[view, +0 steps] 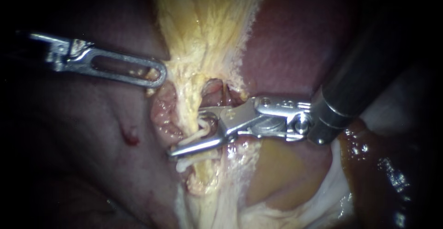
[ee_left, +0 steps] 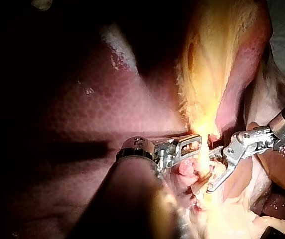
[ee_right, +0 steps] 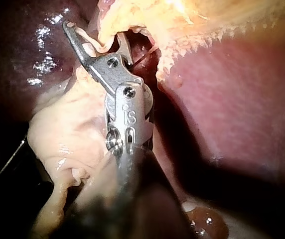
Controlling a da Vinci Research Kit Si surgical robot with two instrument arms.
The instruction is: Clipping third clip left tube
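Endoscope view first: the left tube [view: 190,111] runs as a pale yellowish strand through the middle of the exposed tissue, with a small dark opening [view: 213,88] just to its right. The end effector of the right instrument [view: 186,134] straddles this tube. Its two jaws stand well apart, one above and one below the crossing point, and the tube and some whitish strands [view: 184,163] lie in the gap, so it is released and clamps nothing. Its shaft [view: 364,72] leads away from the tube toward the upper right. The end effector of the left instrument [view: 154,76] sits to the left of the tube and a little higher. Its windowed jaws lie together, clenched on the edge of the yellowish tissue [view: 207,21] that fans upward from the tube. The liver [view: 300,39] lies to the right of the tube, and a small red spot [view: 130,135] lies well to its left.

Left wrist view: the left instrument [ee_left: 196,143] pinches the yellowish tissue [ee_left: 207,74] just beside the tube. The right instrument [ee_left: 211,172] gapes on the tube's far side.

Right wrist view: the right instrument [ee_right: 95,31] reaches ahead with its jaws spread. The tube [ee_right: 98,44] crosses between them as a pale strand, and the liver [ee_right: 242,114] spreads beside it.
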